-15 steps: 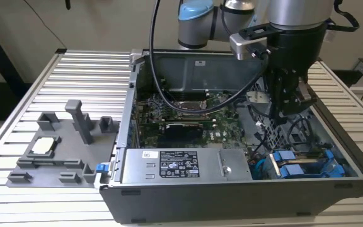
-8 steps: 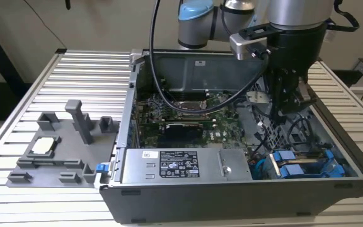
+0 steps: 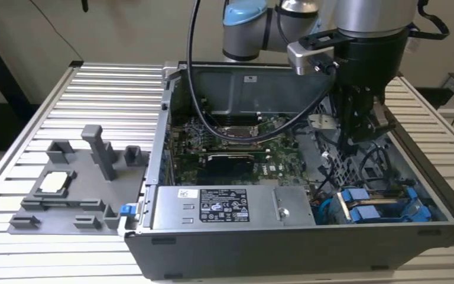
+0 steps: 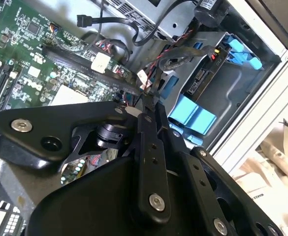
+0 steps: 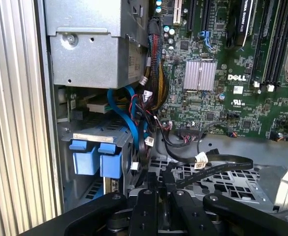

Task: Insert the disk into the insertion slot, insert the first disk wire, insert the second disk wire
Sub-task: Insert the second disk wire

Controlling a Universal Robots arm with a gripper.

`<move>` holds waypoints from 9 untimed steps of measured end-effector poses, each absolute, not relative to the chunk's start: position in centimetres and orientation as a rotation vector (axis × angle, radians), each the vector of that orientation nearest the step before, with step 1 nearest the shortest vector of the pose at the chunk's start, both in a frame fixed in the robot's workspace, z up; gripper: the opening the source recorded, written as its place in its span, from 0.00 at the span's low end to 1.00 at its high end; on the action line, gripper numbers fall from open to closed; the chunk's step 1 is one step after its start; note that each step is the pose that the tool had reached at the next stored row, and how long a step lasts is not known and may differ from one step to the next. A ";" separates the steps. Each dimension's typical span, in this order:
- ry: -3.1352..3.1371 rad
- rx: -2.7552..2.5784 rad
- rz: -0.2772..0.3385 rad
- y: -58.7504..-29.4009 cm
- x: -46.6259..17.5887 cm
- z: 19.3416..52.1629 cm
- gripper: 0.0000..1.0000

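The disk (image 3: 380, 212), in its bright blue carrier, sits inside the insertion slot (image 3: 428, 204), the grey drive cage at the case's front corner on the exterior view's right. Its blue tabs (image 5: 97, 157) show in both wrist views, along with its connector edge (image 4: 203, 81). My gripper (image 3: 359, 133) reaches down into the open case, behind and above the cage. In both wrist views its fingers (image 4: 146, 142) are pressed together, with a thin black disk wire (image 4: 156, 78) leaving the tips (image 5: 159, 179). A flat black cable with a white tag (image 5: 217, 164) runs off beside them.
A silver labelled power-supply box (image 3: 227, 206) lies along the case front. The green motherboard (image 3: 227, 154) fills the case floor, and loose wire bundles (image 5: 156, 93) hang by the cage. A grey fixture (image 3: 77, 183) stands on the slatted table (image 3: 93, 94) at the exterior view's left.
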State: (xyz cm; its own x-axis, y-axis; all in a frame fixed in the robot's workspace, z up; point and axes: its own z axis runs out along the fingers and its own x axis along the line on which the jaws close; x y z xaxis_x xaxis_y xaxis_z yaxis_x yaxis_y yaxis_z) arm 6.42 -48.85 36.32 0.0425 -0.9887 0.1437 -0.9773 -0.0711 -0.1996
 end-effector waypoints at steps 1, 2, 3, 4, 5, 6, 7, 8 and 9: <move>2.109 -2.234 -0.377 -48.9 6.4 36.3 0.16; 2.109 -2.234 -0.377 -48.9 6.4 36.3 0.16; 2.109 -2.234 -0.377 -48.9 6.4 36.3 0.16; 2.109 -2.234 -0.377 -48.9 6.4 36.3 0.16; 2.109 -2.234 -0.377 -48.9 6.4 36.3 0.16; 2.109 -2.234 -0.377 -48.9 6.4 36.3 0.16; 2.109 -2.234 -0.377 -49.0 6.4 36.3 0.16; 2.109 -2.234 -0.376 -49.2 6.4 36.3 0.16; 2.109 -2.235 -0.376 -49.4 6.4 36.3 0.16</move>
